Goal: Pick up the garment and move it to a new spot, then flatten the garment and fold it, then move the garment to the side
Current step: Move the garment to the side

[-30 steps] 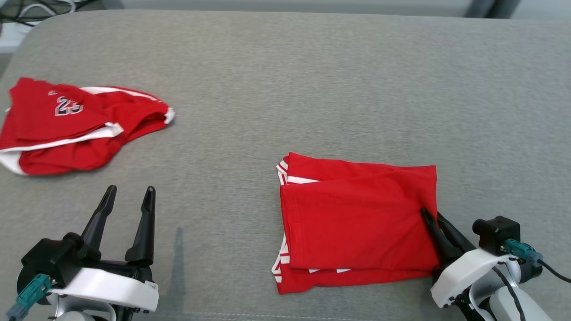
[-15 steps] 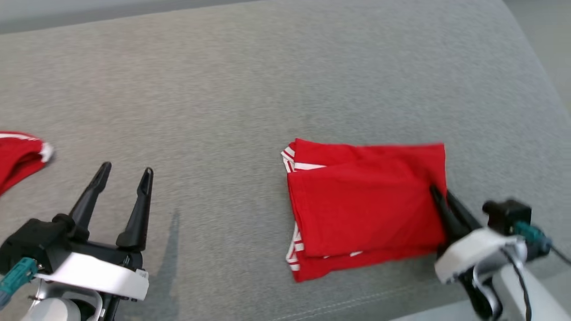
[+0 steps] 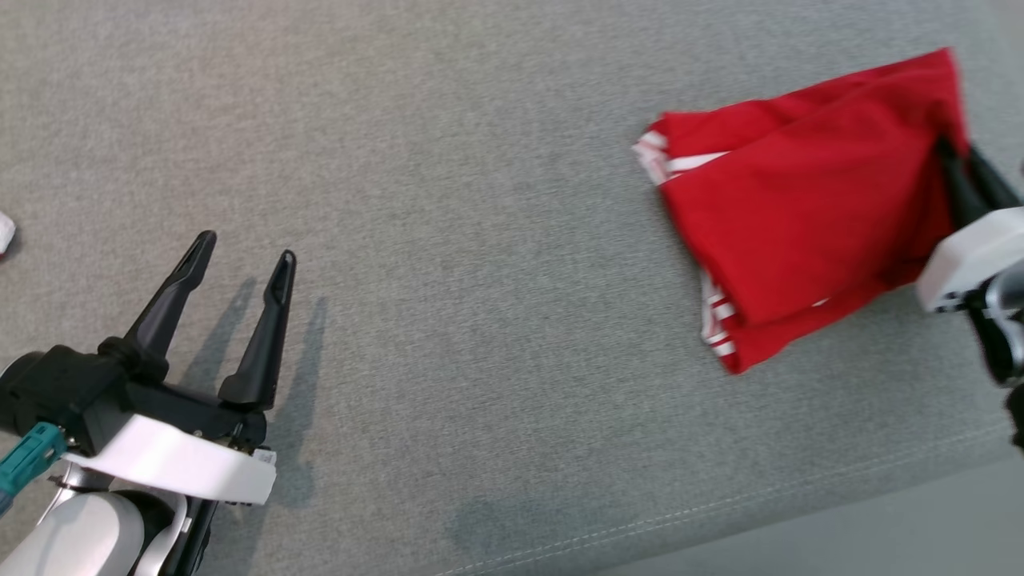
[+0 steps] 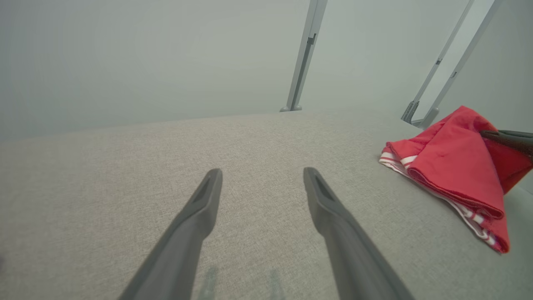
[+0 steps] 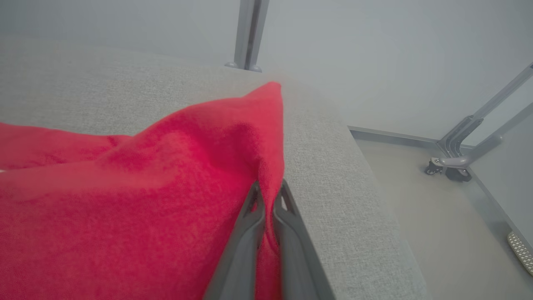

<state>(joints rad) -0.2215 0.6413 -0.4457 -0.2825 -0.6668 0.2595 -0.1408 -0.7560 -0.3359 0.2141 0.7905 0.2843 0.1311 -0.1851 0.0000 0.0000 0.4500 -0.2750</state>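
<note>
The garment (image 3: 800,208) is a folded red piece with white-striped edges, lying near the right end of the grey cushioned surface (image 3: 480,160). My right gripper (image 3: 952,164) is shut on its right edge, and that corner is pulled up off the surface. In the right wrist view the two fingers pinch the red cloth (image 5: 166,187) between them at the right gripper (image 5: 268,189). At the lower left, my left gripper (image 3: 244,248) stands open over bare fabric, holding nothing. The left wrist view has the garment (image 4: 454,166) off to the right of the left gripper (image 4: 262,179).
The surface's right edge runs close beside the garment (image 5: 354,208), with floor below it. Its front seam (image 3: 720,512) crosses the lower right. Grey metal frame legs (image 4: 302,62) stand behind the surface. A scrap of white cloth (image 3: 4,232) sits at the far left edge.
The head camera has swung right, so the second red garment has almost left the picture. My right gripper has dragged the folded garment toward the right end, lifting its corner. The left gripper stays open.
</note>
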